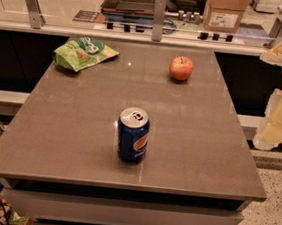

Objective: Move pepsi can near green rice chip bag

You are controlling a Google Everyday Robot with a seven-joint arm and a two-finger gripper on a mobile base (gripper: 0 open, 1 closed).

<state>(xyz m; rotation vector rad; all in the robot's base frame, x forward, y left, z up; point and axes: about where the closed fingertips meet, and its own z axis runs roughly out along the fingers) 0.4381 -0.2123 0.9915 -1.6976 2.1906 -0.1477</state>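
The pepsi can (133, 135) stands upright on the brown table (68, 132), near the middle of its front half. The green rice chip bag (83, 53) lies at the table's far left corner, well apart from the can. My gripper (274, 129) hangs at the right edge of the view, beyond the table's right side and off the surface, far from both the can and the bag. It holds nothing that I can see.
A red-orange apple (181, 68) sits at the far right of the table. Behind the table runs a glass-fronted counter with metal posts (158, 18), a cardboard box (225, 12) and dark trays. Speckled floor lies at the lower right.
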